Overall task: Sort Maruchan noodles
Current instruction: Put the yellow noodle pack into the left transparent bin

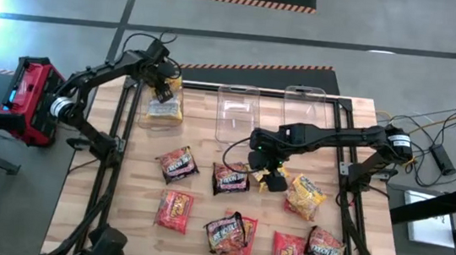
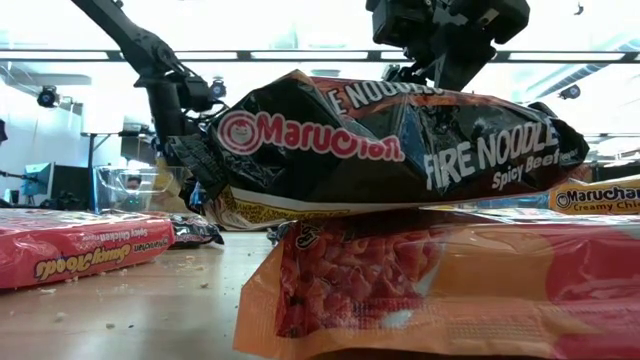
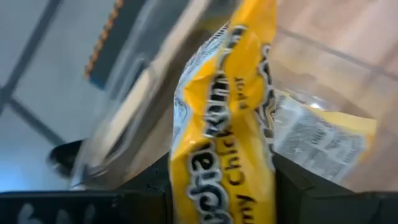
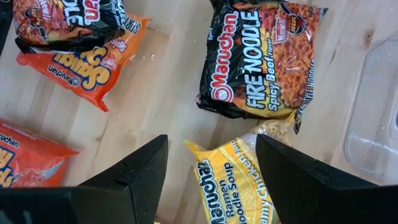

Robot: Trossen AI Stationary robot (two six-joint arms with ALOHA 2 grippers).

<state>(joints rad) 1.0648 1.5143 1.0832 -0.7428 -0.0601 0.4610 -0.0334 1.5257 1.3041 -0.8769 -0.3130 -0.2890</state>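
maruchan noodles [image 1: 227,215] lie scattered over the near half of the wooden table [image 1: 138,211]: red, dark and yellow packets, flat and mostly apart, one dark fire noodle packet [image 2: 400,150] lying on top of an orange-red one [image 2: 450,290]. left gripper [image 1: 162,82] is at the far left bin [image 1: 163,104], a yellow creamy chicken packet [image 3: 227,124] between its fingers, standing on edge over another yellow packet [image 3: 323,140] already in the bin; whether the jaws are still pinching it or have let go, cannot tell. right gripper [image 4: 211,171] hangs mid-table with jaws wide apart, nothing held, directly above a yellow packet [image 4: 233,177] that lies just beside a dark spicy beef packet [image 4: 261,59]. three clear bins [image 1: 238,112] at the far edge.
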